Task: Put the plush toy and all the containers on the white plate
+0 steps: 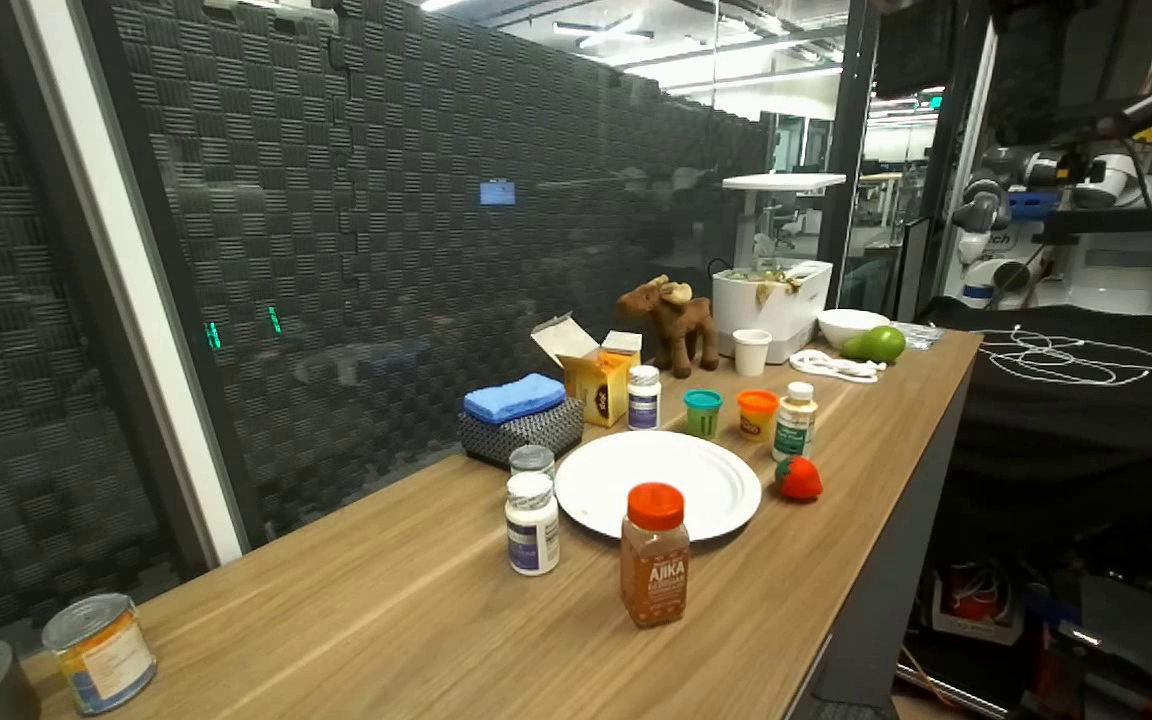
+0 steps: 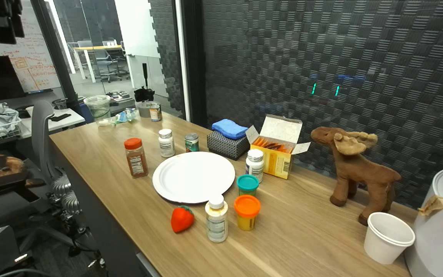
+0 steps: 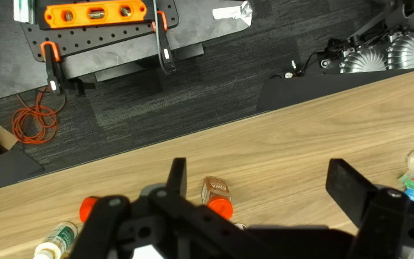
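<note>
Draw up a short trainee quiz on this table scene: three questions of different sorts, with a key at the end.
1. Multiple choice: which of these stands nearest the plush toy?
A) the roll of grey tape
B) the white cup
C) the tin can

2. True or false: the plush toy stands on the wooden table, off the white plate.

3. Short answer: what name is printed on the brown jar that shows, in the wrist view, in the gap between the open fingers?

Key: 1. B, the white cup. 2. True. 3. Ajika.
</note>
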You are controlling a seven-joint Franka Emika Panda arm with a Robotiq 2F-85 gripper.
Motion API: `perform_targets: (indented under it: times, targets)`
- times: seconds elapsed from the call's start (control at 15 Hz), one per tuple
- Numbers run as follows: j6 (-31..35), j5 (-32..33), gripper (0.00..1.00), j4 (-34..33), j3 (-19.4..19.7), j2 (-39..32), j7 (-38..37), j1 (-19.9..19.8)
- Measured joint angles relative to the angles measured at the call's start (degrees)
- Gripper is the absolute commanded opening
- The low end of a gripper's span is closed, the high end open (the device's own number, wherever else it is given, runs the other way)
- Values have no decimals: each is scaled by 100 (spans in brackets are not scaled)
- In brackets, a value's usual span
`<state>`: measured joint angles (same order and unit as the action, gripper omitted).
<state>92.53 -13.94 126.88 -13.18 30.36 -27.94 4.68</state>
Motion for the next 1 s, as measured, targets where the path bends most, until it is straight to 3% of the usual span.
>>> perform_targets:
  times: [0.27,0.53,1.0]
  targets:
    - [151,0,100,131,-30,-33,-2,-1]
    - [1073,124,100,813,-15,-76,-30,-129]
    - [2334,1120,100,2107,224,-25,-64,-687]
